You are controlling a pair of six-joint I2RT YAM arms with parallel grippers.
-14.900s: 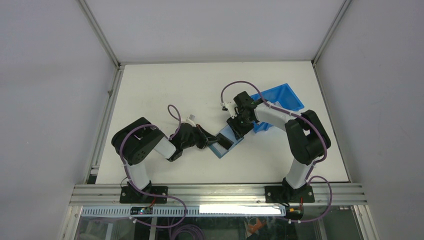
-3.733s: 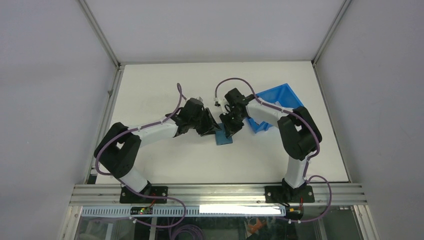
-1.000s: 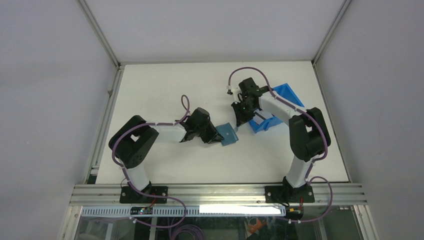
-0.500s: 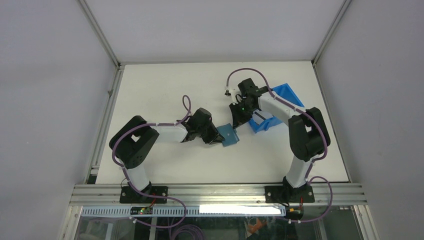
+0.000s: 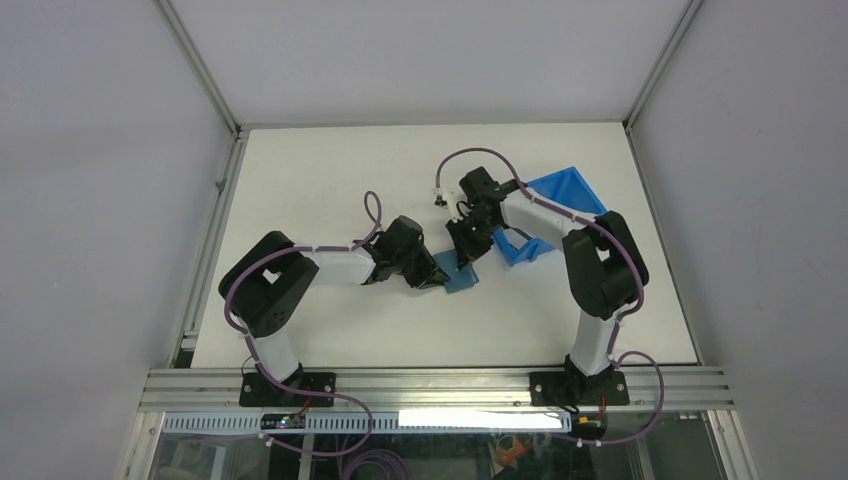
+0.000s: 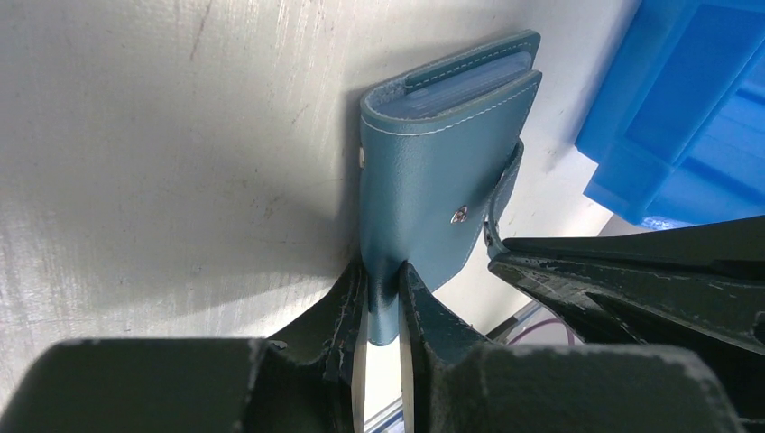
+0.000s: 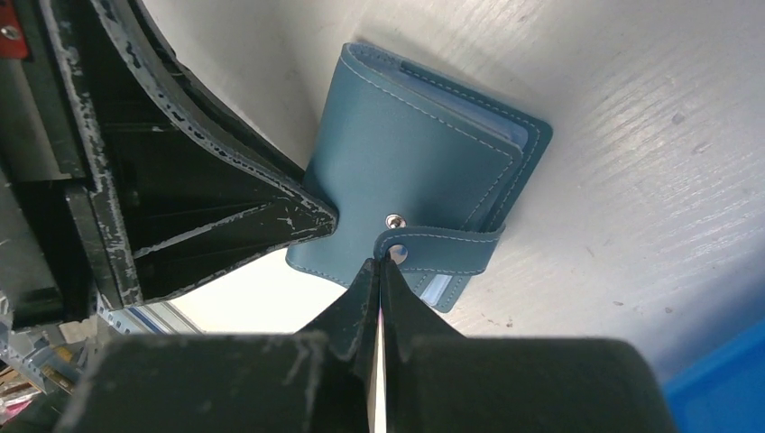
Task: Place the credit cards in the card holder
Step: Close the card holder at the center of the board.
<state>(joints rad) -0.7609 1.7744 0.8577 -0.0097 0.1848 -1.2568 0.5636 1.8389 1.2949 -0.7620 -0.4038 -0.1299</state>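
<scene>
The card holder (image 5: 459, 273) lies folded shut on the white tabletop (image 5: 320, 180), between the two arms and just beside the blue bin (image 5: 560, 195). The left hand (image 6: 381, 290) comes in low from the left, and its fingers are pinching the holder's near edge, teal cover clamped between the pads. The holder stretches away from that hand, with its open side toward the bin (image 6: 686, 108).

From the other side, the right hand (image 7: 377, 271) has its fingers pressed tight together with nothing between them. Its tips sit right at the snap end of the little tab (image 7: 442, 248), which wraps round the holder's edge. The tab's end lies just short of the stud (image 7: 394, 221), unfastened. Pale layers (image 6: 469, 86) show between the covers; cards or pockets, I can't tell.
</scene>
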